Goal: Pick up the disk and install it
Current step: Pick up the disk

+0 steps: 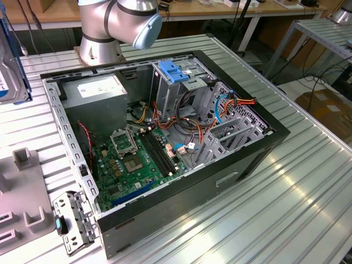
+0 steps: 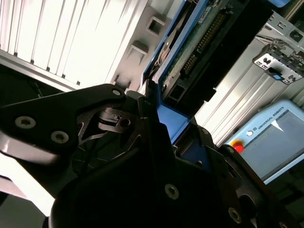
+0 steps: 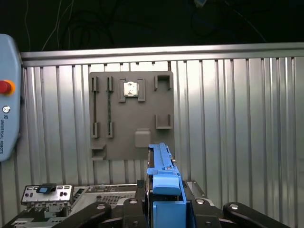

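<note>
On the ribbed aluminium table (image 1: 286,209) a black steel case (image 1: 181,206) is lying on its side, open side facing up. The arm (image 1: 118,22), grey with a light blue joint cap, is standing just behind it.

Inside the case:
- a green board (image 1: 135,162) is sitting on the floor
- a grey box with a white sticker (image 1: 102,91) is sitting in the far corner
- a blue plastic bracket (image 1: 173,71) is capping the metal cage

A flat matte grey plate (image 1: 22,203) (image 3: 130,114) with raised blocks and slots is lying on the table at the exterior view's left, beside the case.

The disk (image 1: 10,60) is hanging in the air at the exterior view's far left edge, above the table and well apart from the case.
- It is standing on edge, and the silver face with its white-and-blue label is facing the exterior camera.
- In the first wrist view the disk (image 3: 161,164) is showing edge-on, thin, with a blue rail along it. Its long axis is running straight out from the wrist toward the plate.
- In the second wrist view the disk (image 2: 199,42) is showing its green circuit side and a dark connector row.

The gripper (image 3: 165,194) is pinching the disk across its thin sides, with the black fingers (image 2: 147,133) pressing on the blue rails.

A light grey pendant (image 2: 273,135) (image 3: 7,95) with a red button is lying on the table. A small punched metal panel (image 1: 71,220) (image 3: 47,192) is sitting at the case's near corner.
</note>
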Motion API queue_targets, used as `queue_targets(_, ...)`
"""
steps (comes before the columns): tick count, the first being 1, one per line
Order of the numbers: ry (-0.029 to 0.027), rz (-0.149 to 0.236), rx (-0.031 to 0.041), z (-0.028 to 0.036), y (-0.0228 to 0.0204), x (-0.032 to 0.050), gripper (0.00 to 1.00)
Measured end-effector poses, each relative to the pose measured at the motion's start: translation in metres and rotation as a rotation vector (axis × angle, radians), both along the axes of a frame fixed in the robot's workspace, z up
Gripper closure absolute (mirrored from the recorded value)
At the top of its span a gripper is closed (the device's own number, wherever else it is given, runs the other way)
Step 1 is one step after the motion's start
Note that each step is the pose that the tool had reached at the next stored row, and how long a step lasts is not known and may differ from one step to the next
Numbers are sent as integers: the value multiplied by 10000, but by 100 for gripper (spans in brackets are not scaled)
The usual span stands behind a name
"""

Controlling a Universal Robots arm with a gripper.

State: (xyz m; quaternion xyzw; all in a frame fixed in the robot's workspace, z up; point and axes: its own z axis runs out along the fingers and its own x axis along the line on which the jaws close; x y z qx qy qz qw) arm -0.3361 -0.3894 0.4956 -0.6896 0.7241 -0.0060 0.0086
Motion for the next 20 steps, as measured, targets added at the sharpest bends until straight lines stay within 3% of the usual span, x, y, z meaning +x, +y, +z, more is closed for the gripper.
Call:
queue_targets(12, 0, 1, -1, -6, -19, 359, 63)
queue_targets(20, 1, -2, -2, -10, -28, 530, 63)
